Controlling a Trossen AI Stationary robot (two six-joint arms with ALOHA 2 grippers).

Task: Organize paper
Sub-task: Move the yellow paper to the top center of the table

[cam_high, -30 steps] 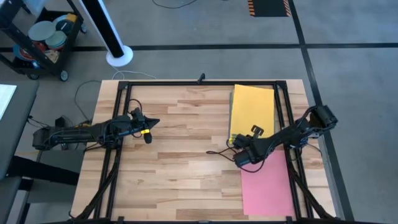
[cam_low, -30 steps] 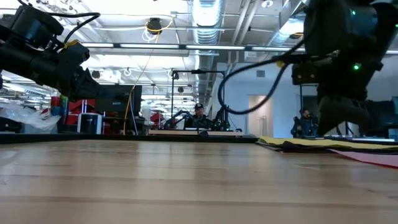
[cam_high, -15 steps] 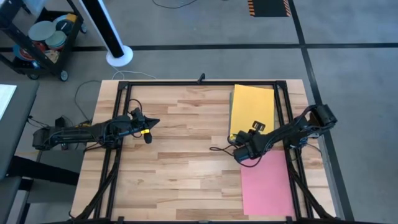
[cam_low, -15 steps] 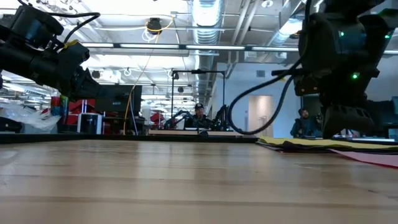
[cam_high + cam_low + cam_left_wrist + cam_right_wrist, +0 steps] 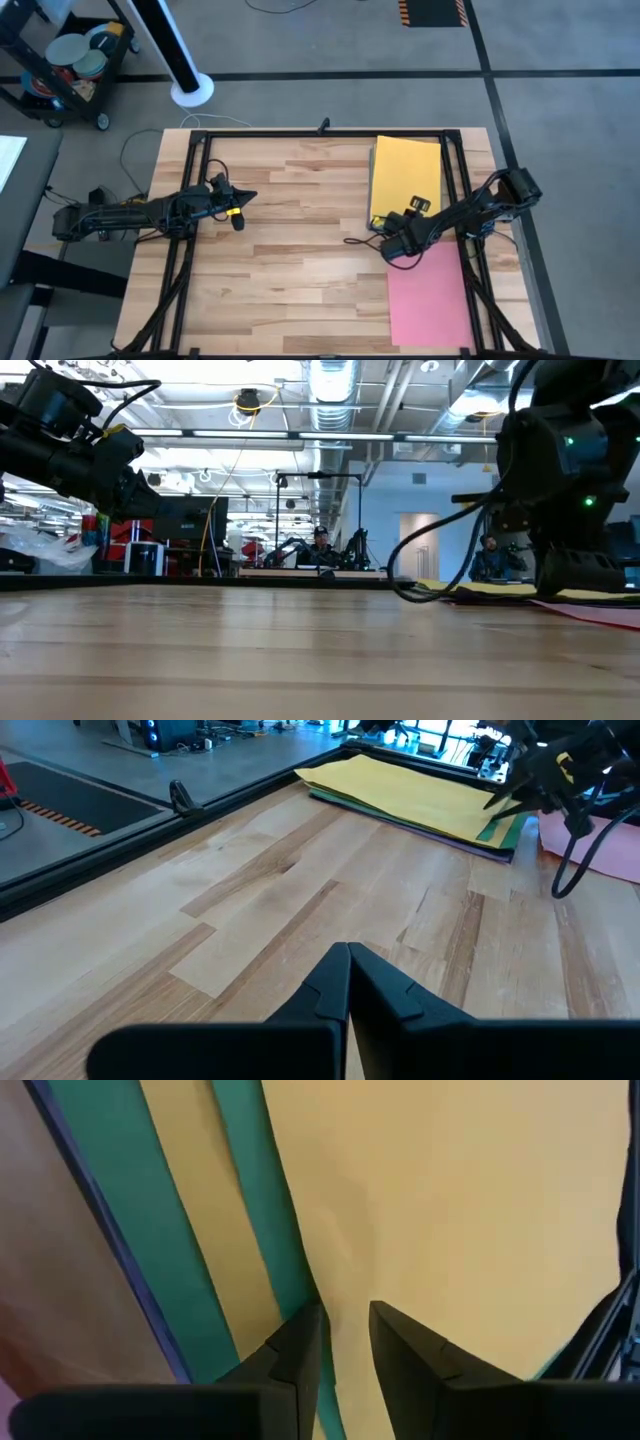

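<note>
A stack of paper with a yellow top sheet (image 5: 405, 178) lies flat at the table's far right; green (image 5: 100, 1210) and purple (image 5: 112, 1252) edges fan out beneath it. A single pink sheet (image 5: 428, 295) lies flat nearer, right of centre. My right gripper (image 5: 390, 232) is low over the stack's near-left corner, fingers a narrow gap apart (image 5: 345, 1330). My left gripper (image 5: 243, 197) hovers shut over the table's left half, away from all paper. My right gripper points down at the top yellow sheet (image 5: 340, 1270) near the stack's near-left corner, its two fingertips (image 5: 300, 1335) close to the sheet and slightly apart. I cannot tell whether they touch it. The sheet lies flat on the stack.
A black metal frame (image 5: 320, 133) runs along the table's far edge and sides. A cable (image 5: 430, 595) from the right arm droops onto the wood beside the stack. Bare wood (image 5: 300, 270) spreads across the table's middle and near-left.
My right gripper has shifted a little toward the table's right and come down lower onto the stack's near-left corner. The left arm and the papers have stayed where they were.
</note>
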